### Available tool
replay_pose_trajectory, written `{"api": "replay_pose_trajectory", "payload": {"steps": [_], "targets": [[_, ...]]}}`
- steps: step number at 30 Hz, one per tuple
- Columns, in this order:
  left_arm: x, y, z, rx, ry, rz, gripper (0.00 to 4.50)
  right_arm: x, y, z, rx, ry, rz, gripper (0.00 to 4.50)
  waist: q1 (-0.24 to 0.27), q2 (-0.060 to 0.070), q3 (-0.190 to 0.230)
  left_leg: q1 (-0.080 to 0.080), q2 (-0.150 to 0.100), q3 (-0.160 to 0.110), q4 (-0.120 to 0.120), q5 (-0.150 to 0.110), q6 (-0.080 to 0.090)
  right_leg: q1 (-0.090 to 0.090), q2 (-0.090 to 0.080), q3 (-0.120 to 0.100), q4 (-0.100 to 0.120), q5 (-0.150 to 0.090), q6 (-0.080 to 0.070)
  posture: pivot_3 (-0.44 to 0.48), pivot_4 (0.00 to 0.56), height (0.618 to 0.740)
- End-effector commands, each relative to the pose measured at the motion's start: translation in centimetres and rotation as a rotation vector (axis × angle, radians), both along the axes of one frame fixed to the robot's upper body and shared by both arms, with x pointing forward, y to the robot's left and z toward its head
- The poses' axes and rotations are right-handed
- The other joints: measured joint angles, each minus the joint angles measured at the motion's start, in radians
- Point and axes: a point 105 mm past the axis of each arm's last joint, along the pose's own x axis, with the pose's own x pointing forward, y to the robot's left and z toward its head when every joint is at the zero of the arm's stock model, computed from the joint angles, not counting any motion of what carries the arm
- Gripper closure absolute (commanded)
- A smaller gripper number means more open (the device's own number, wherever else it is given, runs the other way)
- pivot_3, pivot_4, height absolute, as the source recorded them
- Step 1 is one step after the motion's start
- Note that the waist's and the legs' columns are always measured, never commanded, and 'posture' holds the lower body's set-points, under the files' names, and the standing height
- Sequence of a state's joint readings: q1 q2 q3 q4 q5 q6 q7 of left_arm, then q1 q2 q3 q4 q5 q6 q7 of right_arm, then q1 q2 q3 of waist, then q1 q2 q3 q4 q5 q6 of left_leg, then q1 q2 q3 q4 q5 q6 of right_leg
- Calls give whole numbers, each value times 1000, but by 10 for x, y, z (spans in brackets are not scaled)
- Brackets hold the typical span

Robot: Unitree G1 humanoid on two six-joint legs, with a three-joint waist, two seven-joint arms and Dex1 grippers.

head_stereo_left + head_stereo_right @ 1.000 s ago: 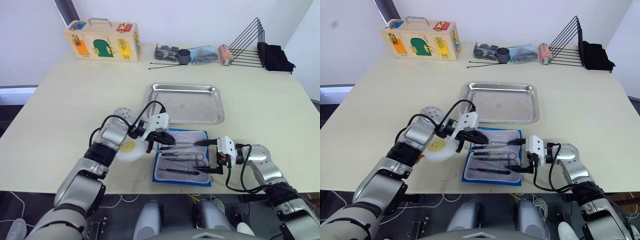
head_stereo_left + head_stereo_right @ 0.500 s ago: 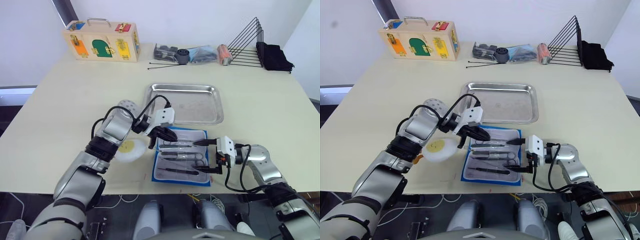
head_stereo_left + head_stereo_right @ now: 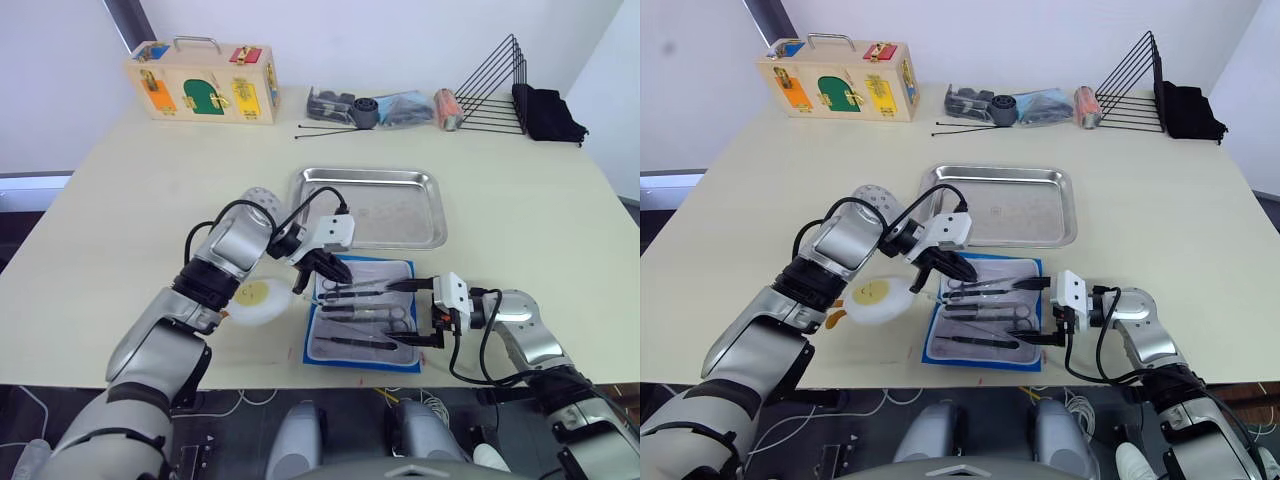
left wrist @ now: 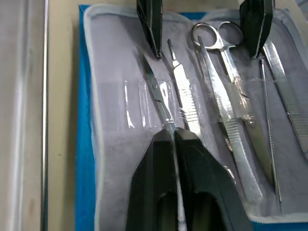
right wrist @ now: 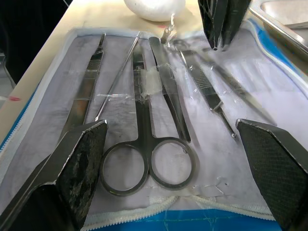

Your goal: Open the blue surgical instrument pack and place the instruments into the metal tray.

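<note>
Blue surgical instrument pack (image 3: 362, 314) is laid open flat at the near edge of the table (image 3: 120, 200), just in front of the metal tray (image 3: 370, 207), with its grey-white lining turned up. The instruments (image 5: 144, 115) are seen in the clear pockets: ring-handled scissors, flat handles and a thin probe, side by side. One thin instrument is seen in the tray, at its left end.

Against the pictures from a second ago, the left arm is found drawn up and turned. The left gripper (image 3: 320, 272) has been raised slightly over the pack's far-left corner. Its fingers (image 4: 163, 159) are pressed together on a thin silvery instrument (image 4: 159, 94). The blade end of that tool is shown running out from between the fingers over the lining. Whether it has been freed fully from its pocket cannot be told.

The right gripper (image 3: 420, 312) is unchanged in place at the pack's right edge. Its fingers are spread wide, one to each side of the lining, nothing being held. The pack appears to be steadied by it, though contact cannot be confirmed.

A white egg-shaped toy (image 3: 257, 298) is seen just beside the pack's left edge.

The pack can be judged opened, and a further instrument is judged taken up and due to be carried across to the tray. The others in the pack remain to be moved.
</note>
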State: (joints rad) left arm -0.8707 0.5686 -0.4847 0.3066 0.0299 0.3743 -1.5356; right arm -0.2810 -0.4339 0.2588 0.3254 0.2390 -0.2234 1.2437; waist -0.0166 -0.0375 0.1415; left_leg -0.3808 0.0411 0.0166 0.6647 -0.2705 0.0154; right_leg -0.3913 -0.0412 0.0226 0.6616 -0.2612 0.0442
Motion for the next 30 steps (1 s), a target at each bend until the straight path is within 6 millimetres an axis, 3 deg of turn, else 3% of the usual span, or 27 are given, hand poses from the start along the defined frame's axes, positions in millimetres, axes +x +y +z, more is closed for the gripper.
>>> {"api": "replay_pose_trajectory", "payload": {"steps": [1, 8, 14, 25, 30], "targets": [[0, -1, 10, 24, -18, -27, 4437, -21, -3, -45, -101, 171, -6, 0, 0, 0, 0, 0, 0, 0, 0, 0, 0, 0, 0, 0, 0, 0, 0, 0, 150, 740], [-1, -3, 12, 16, -28, -39, 4437, -22, -1, -45, -97, 172, -8, 0, -1, 0, 0, 0, 0, 0, 0, 0, 0, 0, 0, 0, 0, 0, 0, 0, 150, 740], [5, -8, 18, -125, -59, 3, 4437, -22, 0, -45, -90, 172, -12, 0, -2, 0, 0, 0, 0, 0, 0, 0, 0, 0, 0, 0, 0, 0, 0, 0, 150, 740], [4, 18, 9, -240, -68, 37, 4437, -22, 1, -45, -86, 175, -15, 0, -4, 0, 0, 0, 1, 0, 0, 0, 0, 0, 0, 0, 0, 0, 0, 0, 150, 740], [6, 20, 2, -247, -69, 48, 4437, -21, 2, -45, -83, 172, -14, 0, -4, 0, 0, 1, 1, 0, 0, 0, 0, 0, 1, 0, 0, 0, 0, 0, 150, 740]]}}
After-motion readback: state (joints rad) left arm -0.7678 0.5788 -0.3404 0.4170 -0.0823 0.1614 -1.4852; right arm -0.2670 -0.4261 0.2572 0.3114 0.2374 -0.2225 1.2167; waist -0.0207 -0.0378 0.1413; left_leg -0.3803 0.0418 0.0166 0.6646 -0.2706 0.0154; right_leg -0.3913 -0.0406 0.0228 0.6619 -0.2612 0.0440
